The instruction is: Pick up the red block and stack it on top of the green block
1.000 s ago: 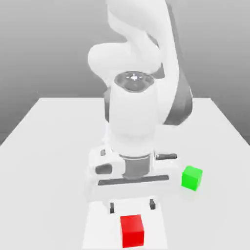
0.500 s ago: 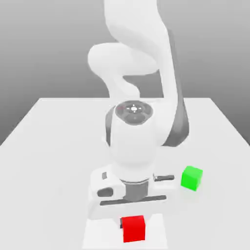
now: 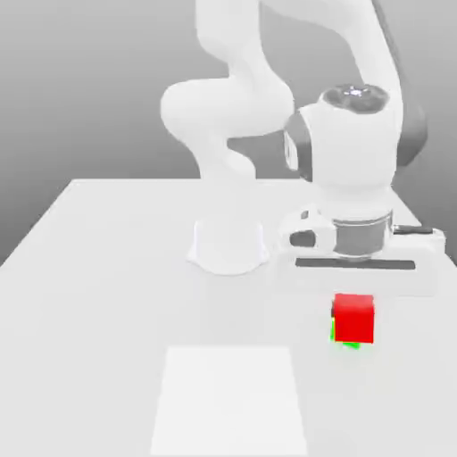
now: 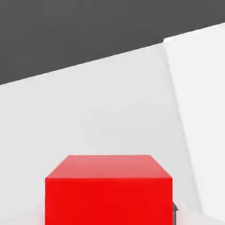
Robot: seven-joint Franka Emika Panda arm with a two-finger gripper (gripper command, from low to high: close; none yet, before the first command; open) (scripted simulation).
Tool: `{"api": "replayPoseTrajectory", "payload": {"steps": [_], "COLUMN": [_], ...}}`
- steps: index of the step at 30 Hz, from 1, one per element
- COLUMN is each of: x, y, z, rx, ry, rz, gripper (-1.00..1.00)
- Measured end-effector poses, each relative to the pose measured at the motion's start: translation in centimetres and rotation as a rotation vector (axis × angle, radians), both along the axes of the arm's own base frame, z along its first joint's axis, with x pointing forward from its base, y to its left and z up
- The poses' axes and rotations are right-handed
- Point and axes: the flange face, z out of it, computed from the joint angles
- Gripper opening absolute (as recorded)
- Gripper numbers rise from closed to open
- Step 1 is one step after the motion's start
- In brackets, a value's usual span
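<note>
The white arm (image 3: 268, 116) is seen bent over the pale surface (image 3: 107, 294), its hand at the exterior view's right. The red block (image 3: 353, 318) is seen directly below the hand, covering most of the green block (image 3: 343, 339), of which a sliver shows at its lower edge. Whether the fingers are clenched or released cannot be told.

The red block (image 4: 108, 190) fills the lower middle of the frame, its top face and one side face showing. Behind it spreads the white table (image 4: 88, 110), with dark grey background across the upper frame.
</note>
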Motion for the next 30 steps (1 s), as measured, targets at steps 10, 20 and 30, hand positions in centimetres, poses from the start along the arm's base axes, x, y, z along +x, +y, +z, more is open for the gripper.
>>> {"api": "replayPoseTrajectory", "payload": {"steps": [10,20,30], "x": [-8.8,-9.7,-10.1], "y": [3.8,3.1,3.5], "z": [-0.7,-4.3,-7.6], "rx": [-0.081,-0.186,-0.146], "ry": [0.024,-0.008,0.003], "rz": [-0.357,-0.463,-0.453], "gripper": [-1.00,-1.00,-1.00]}}
